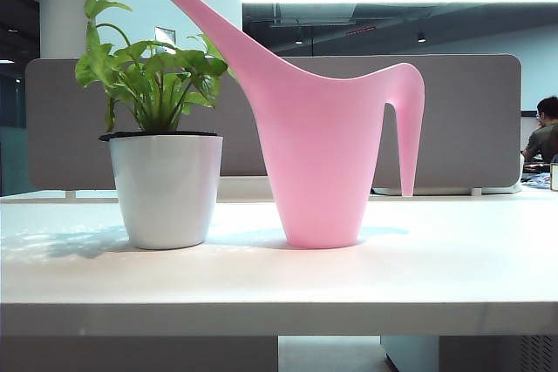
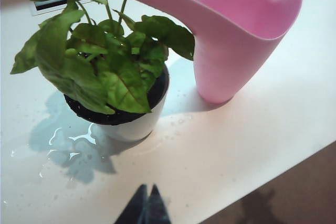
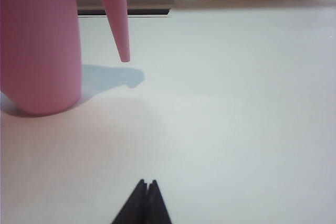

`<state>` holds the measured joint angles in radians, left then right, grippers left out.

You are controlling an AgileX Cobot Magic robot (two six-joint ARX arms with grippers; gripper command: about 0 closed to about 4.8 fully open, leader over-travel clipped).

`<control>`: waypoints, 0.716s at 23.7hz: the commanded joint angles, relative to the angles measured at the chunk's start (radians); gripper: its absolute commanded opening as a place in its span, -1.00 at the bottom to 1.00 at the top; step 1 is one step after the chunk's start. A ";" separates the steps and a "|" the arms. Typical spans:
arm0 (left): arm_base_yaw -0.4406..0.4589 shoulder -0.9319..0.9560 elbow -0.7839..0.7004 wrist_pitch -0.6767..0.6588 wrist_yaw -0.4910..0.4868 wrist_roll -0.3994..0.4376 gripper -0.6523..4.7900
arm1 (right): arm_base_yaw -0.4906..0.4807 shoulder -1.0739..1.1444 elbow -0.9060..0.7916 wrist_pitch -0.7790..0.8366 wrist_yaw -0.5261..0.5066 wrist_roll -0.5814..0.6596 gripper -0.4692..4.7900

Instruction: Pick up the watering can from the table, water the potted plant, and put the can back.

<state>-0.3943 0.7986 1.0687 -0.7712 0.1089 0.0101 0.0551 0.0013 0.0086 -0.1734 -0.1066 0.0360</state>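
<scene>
The pink watering can (image 1: 323, 154) stands upright on the white table (image 1: 279, 276), its spout slanting up over the potted plant (image 1: 164, 154) just to its left. No arm shows in the exterior view. In the left wrist view the potted plant (image 2: 113, 77) and the watering can (image 2: 236, 35) stand side by side, apart from my left gripper (image 2: 148, 187), which is shut and empty near the table's front edge. In the right wrist view the watering can (image 3: 39, 40) with its thin handle stands well away from my right gripper (image 3: 147, 182), shut on nothing above bare table (image 3: 236, 103).
Water lies in a puddle (image 2: 68, 145) on the tabletop beside the pot. A grey-brown divider panel (image 1: 453, 119) runs along the back of the table. A person (image 1: 542, 141) sits far behind at the right.
</scene>
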 commanded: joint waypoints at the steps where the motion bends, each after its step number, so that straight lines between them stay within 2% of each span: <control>1: 0.000 -0.002 0.002 0.009 0.001 0.005 -0.75 | 0.003 -0.002 -0.006 0.013 -0.001 0.001 -0.84; 15: 0.017 -0.061 -0.040 0.014 0.010 0.005 -0.75 | 0.003 -0.002 -0.006 0.013 0.000 0.001 -0.84; 17: 0.039 -0.127 -0.101 0.048 0.006 0.059 -0.75 | 0.002 -0.002 -0.006 0.013 0.000 0.001 -0.84</control>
<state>-0.3706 0.7032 0.9993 -0.7544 0.1139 0.0181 0.0582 0.0013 0.0086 -0.1738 -0.1066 0.0360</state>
